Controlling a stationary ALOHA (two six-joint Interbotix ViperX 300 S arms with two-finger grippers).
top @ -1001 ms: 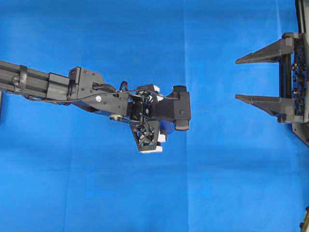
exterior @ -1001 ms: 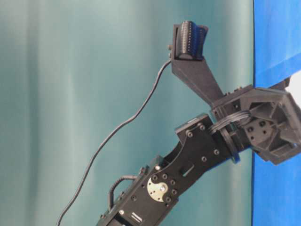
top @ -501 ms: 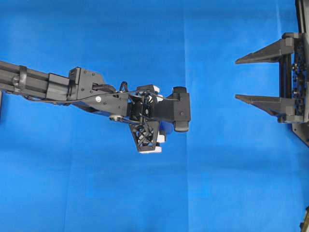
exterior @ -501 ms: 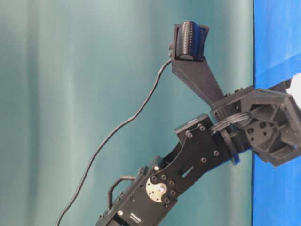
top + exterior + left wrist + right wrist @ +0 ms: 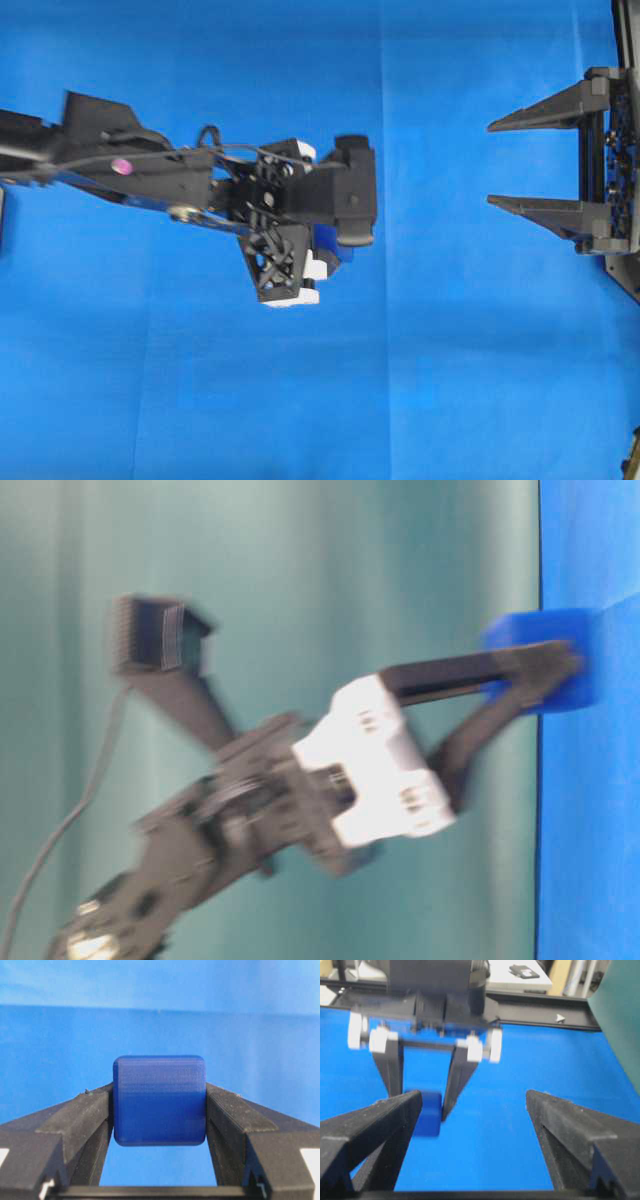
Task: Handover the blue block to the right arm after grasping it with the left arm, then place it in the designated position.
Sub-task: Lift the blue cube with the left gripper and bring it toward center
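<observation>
- My left gripper (image 5: 159,1110), black with white plastic brackets and two long pointed black fingers (image 5: 82,1117), is clamped on the small dark-blue cube with rounded edges (image 5: 159,1100); in the left wrist view the cube sits dead centre of the frame, one finger pressed flat on each side.
- Cube's lower edge hangs clear between the fingers, bright blue cloth (image 5: 55,1045) showing behind and below it.
- Table-level view is blurred: cube (image 5: 545,630) in the upper right of the frame at the fingertips, white bracket (image 5: 380,765) mid-frame.
- Overhead view: my left arm (image 5: 150,175) comes in from the left edge to about mid-frame; only a sliver of the cube (image 5: 328,240) shows under the gripper body.
- My right gripper (image 5: 492,163), all black, no white parts, is at the right edge of the overhead frame, jaws spread wide with nothing between them, tips pointing left.
- Well apart from my left gripper, bare cloth (image 5: 430,300) between them.
- Right wrist view: my wide-spread right fingers (image 5: 560,1125) fill the bottom corners; the left gripper (image 5: 422,1105) hangs in the upper left with the cube (image 5: 426,1112) at its tips, blurred.
</observation>
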